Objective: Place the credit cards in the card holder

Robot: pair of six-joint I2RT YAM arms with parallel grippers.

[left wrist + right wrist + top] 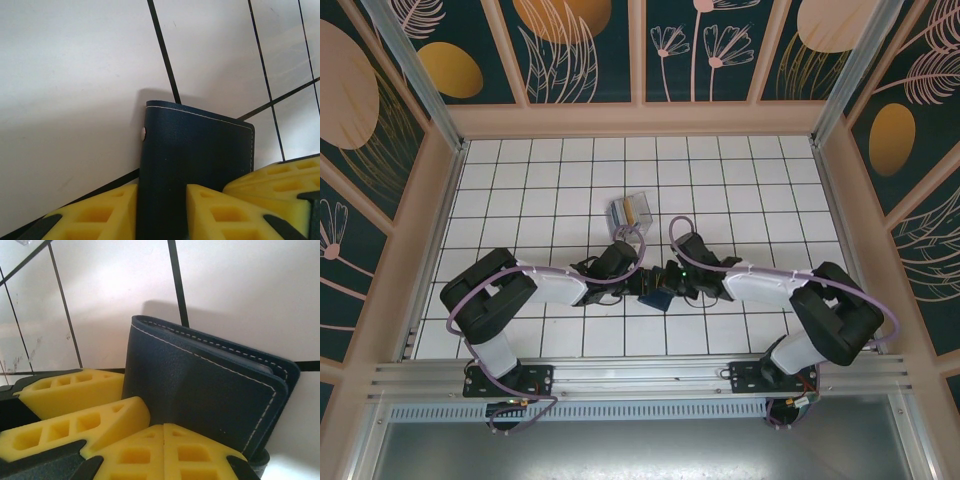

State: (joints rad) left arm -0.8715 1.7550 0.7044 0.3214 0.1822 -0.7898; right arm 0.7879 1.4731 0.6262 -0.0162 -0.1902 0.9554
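The clear card holder (pixel 627 212) stands on the white tiles just beyond both grippers, and a tan-gold credit card (pixel 634 212) stands upright in it. A dark blue wallet (pixel 658 299) sits between the two arms. My left gripper (pixel 161 194) is shut on the wallet (pixel 200 150), one yellow finger (pixel 100 212) on each side of its folded edge. My right gripper (pixel 164 429) is shut, pads pressed together against the lower part of the wallet (pixel 210 385), with nothing visible between them. In the top view the left gripper (pixel 642 284) and the right gripper (pixel 672 279) nearly touch.
Patterned walls enclose the tiled floor (pixel 540 180) at the back and on both sides. A metal rail (pixel 640 378) runs along the near edge by the arm bases. Each wrist view shows the other gripper's yellow fingers (pixel 280 182) (pixel 75 390) close by.
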